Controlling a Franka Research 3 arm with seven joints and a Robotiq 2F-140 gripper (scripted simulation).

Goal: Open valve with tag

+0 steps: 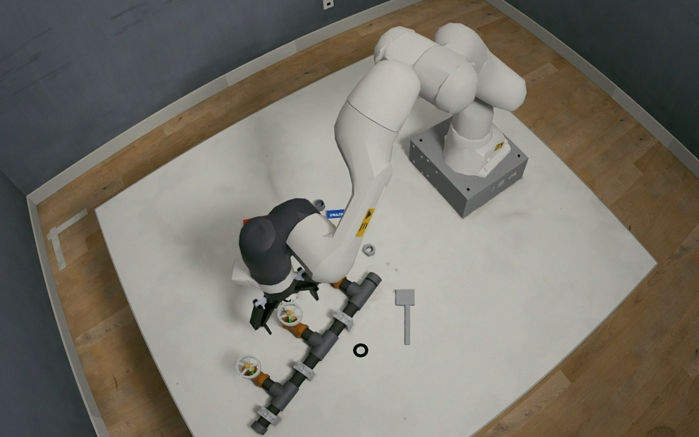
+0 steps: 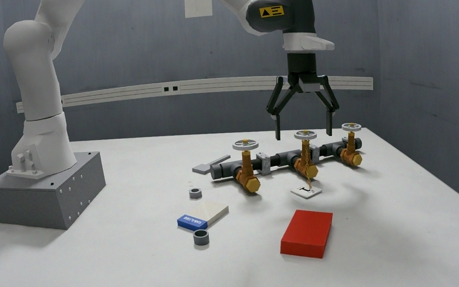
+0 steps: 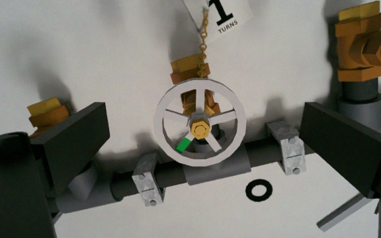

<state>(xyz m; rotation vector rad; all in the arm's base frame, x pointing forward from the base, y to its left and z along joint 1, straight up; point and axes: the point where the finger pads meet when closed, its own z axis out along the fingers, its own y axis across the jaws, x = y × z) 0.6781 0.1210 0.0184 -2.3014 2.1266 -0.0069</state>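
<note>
Three brass valves with white handwheels stand along a dark grey pipe. The middle valve's handwheel carries a gold chain down to a white tag that reads "1 TURNS". A green mark sits on one of its spokes. My gripper is open and empty, its fingertips at either side of that handwheel, level with it or just above. The left valve and the right valve stand apart from the fingers.
A red block, a blue-and-white box, a grey ring and a hex nut lie in front of the pipe. A black washer and a flat grey paddle lie behind it. The robot base stands at the left.
</note>
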